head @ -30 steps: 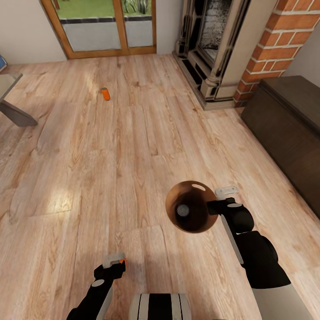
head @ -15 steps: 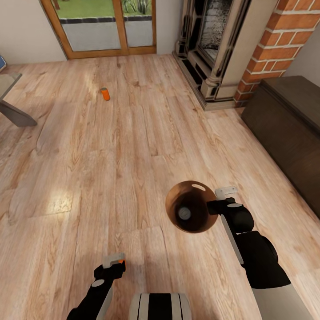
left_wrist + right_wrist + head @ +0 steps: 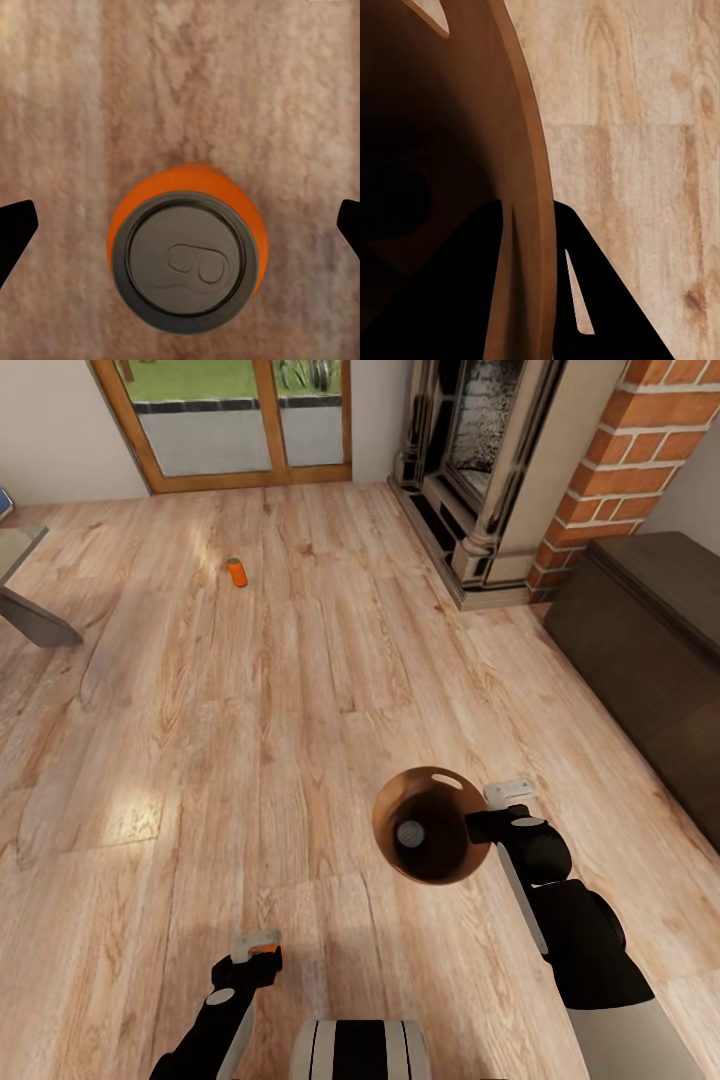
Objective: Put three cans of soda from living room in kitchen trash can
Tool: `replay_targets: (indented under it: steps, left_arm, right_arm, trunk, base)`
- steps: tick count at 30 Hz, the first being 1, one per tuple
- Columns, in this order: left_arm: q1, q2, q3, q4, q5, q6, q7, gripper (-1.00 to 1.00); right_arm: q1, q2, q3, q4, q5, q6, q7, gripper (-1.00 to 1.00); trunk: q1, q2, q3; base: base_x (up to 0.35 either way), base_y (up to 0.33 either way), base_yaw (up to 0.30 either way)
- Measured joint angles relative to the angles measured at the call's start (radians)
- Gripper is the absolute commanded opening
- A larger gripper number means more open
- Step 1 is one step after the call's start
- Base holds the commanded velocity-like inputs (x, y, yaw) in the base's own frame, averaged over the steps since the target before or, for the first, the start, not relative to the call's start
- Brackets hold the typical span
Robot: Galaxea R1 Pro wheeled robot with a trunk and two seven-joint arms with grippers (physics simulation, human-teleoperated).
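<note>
Orange can [image 3: 185,247]: we read no label; left claw [image 3: 180,225] released above it.
Bin [image 3: 430,838]: right claw [image 3: 487,824] clamps its rim.

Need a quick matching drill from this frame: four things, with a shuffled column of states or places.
Things:
1. far soda can
2. soda can under the left gripper
3. trash can
4. soda can in the trash can

States:
A. rim clamped by the right gripper, carried above the floor
B. upright on the floor, between spread fingertips
C. grey top visible inside the coppery interior
D. on the floor towards the glass doors

Pairs: 1-D, 2-B, 3-A, 4-C
</note>
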Motion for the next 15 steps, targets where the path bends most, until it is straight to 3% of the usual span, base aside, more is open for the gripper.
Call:
replay_targets:
  steps: [5,15]
  left_arm:
    - [0.000,0.000,0.000,0.001,0.000,0.000,0.000,1.00]
    - [0.000,0.000,0.000,0.001,0.000,0.000,0.000,1.00]
  right_arm:
    - [0.000,0.000,0.000,0.000,0.000,0.000,0.000,-1.00]
    - [0.000,0.000,0.000,0.000,0.001,0.000,0.000,-1.00]
  trunk:
    - [0.015,-0.028,-0.012]
    - [0.015,-0.028,-0.013]
  base:
    - [0.000,0.000,0.000]
    - [0.000,0.000,0.000]
